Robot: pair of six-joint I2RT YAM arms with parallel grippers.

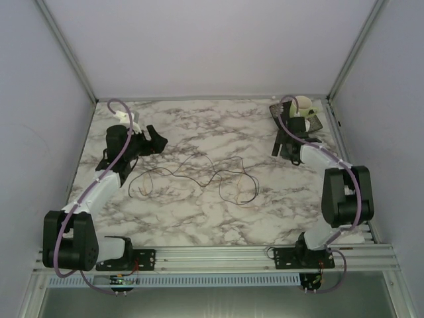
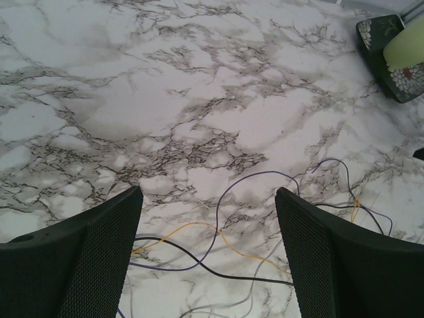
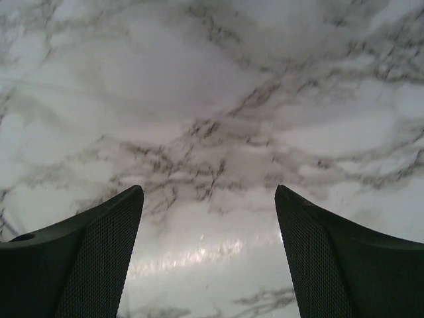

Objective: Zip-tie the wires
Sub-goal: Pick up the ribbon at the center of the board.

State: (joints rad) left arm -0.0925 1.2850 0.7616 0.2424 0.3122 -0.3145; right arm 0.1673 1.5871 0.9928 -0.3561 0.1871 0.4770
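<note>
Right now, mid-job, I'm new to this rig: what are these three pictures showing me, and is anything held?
The robot's left arm and right arm are bolted at the near edge of a marble table. The overhead picture looks down from behind them. The other two come from a camera on each wrist; the dark wedges at the bottom are that arm's tool. Thin wires lie in a loose tangle mid-table. The left tool is open, with the wires in its view; the right tool is open over bare marble. Neither holds anything. In the far right corner sits a dark patterned thing with a pale object, unclear what.
</note>
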